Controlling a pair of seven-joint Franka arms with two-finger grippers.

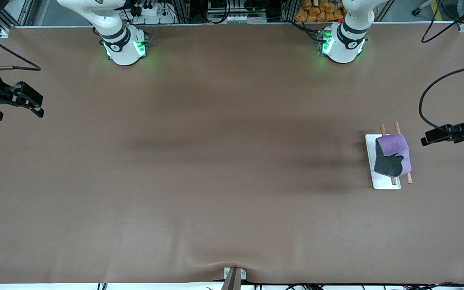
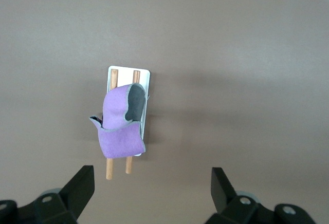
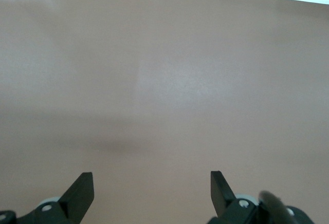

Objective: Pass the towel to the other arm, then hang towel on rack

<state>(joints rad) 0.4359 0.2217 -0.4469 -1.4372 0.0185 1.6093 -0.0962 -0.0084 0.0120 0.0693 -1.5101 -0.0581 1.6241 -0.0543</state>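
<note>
Towel [image 1: 393, 155] draped over rack [image 1: 386, 183] rods, toward left arm's end of table [image 1: 216, 181]; left tool [image 1: 431, 139] in air beside rack, fingers apart, empty; right tool [image 1: 34, 105] waiting over table's right-arm end, fingers apart, empty.

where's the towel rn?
Front view: the towel is draped over the rack rods at the left arm's end of the table, with the open left gripper beside it.
</note>
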